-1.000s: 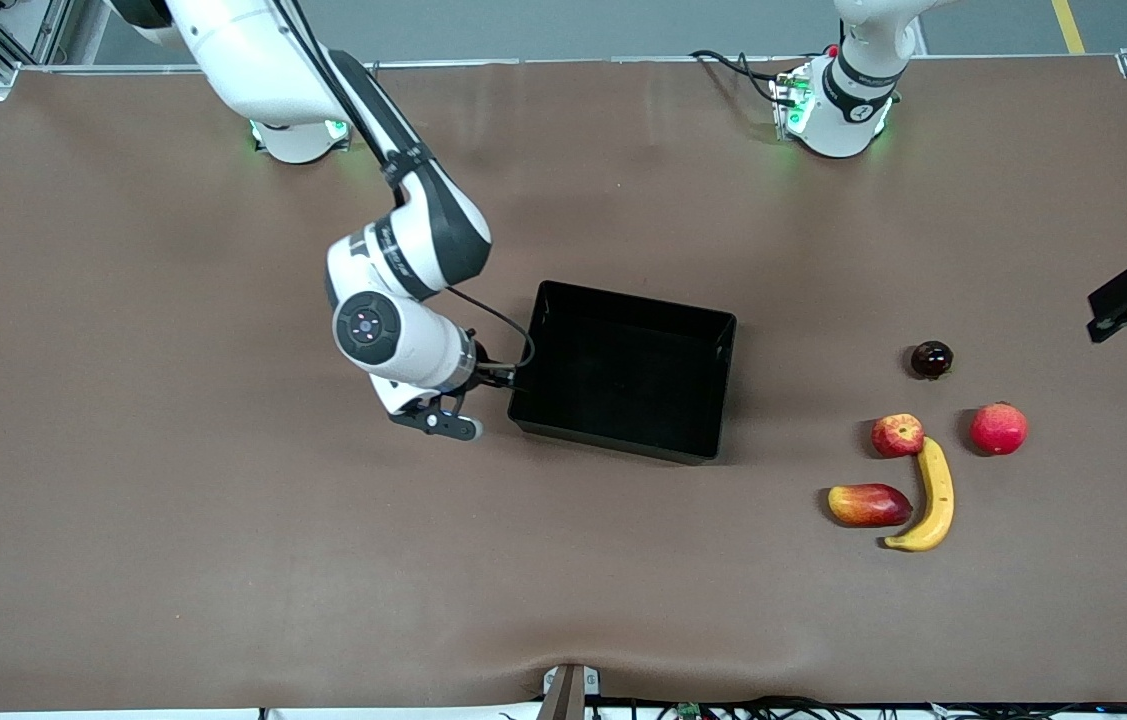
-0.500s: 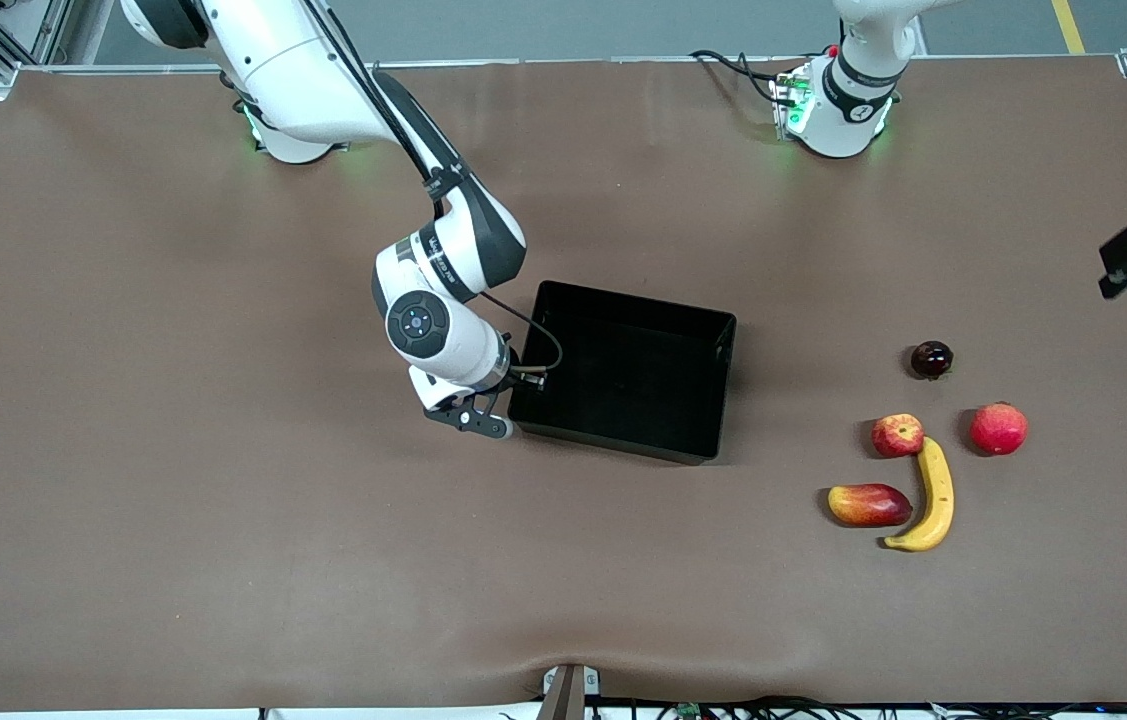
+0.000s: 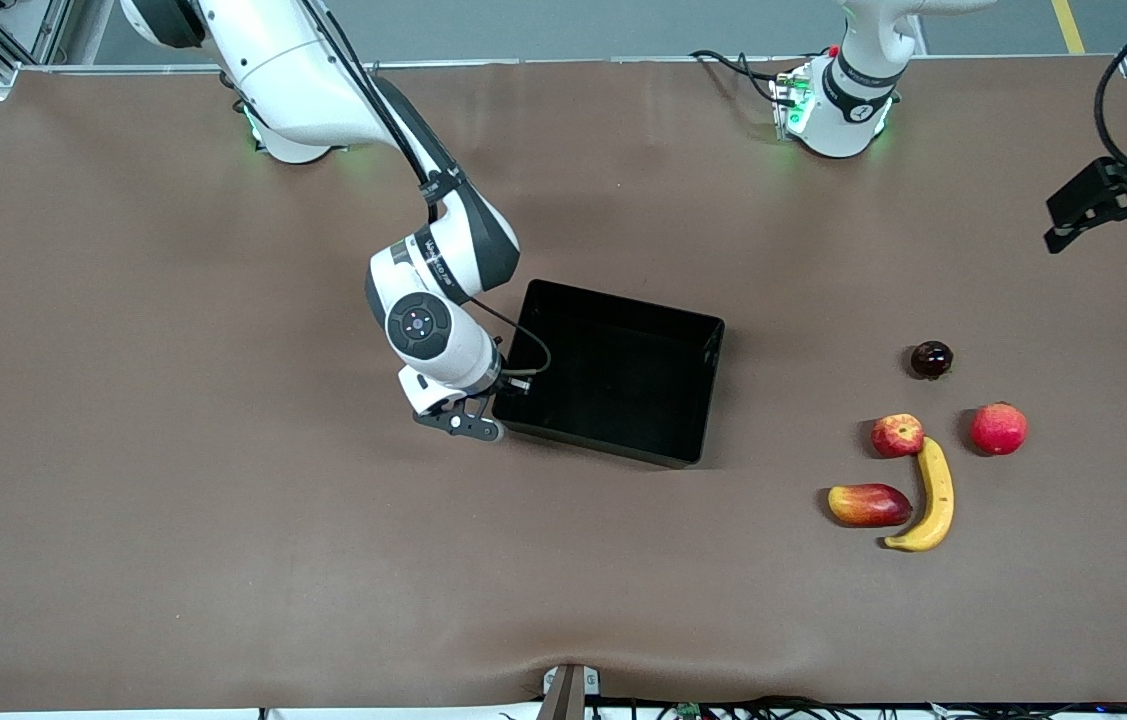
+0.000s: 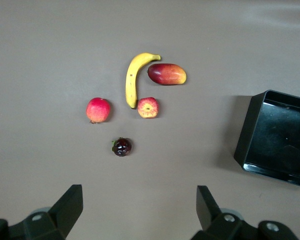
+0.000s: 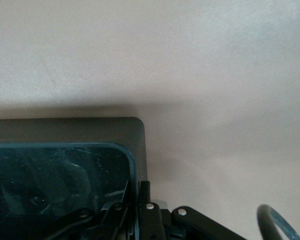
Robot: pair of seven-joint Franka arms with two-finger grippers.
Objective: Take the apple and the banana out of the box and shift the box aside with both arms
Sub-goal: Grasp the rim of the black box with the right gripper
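pinching the box (image 3: pixel 613 372) wall is the job of the right gripper (image 3: pixel 483 412) now. it is pressed together on the short wall at the corner nearest the front camera, toward the right arm's end of the tabletop (image 3: pixel 173 500). in the right wrist view the thin wall (image 5: pixel 139 165) runs down between the gripper's two sides, one inside the box and one outside.

the box looks empty. the apple (image 3: pixel 897 435) and the banana (image 3: pixel 931 497) already lie on the tabletop, well apart from the right gripper, near the left arm's end. three other fruits lie near them: a long red and yellow fruit (image 3: pixel 868 504), a bigger pink-red round fruit (image 3: pixel 998 428) and a small dark fruit (image 3: pixel 931 359).

the left gripper (image 3: pixel 1113 205) hangs spread wide in the air, over the tabletop edge at the left arm's end. it holds nothing.

to do this step well, the right gripper should keep a firm, level pinch. the left gripper should probably come to the other short wall. then both could move the box together, low and slow, away from the fruits. one pinch alone may make the box twist or slip.
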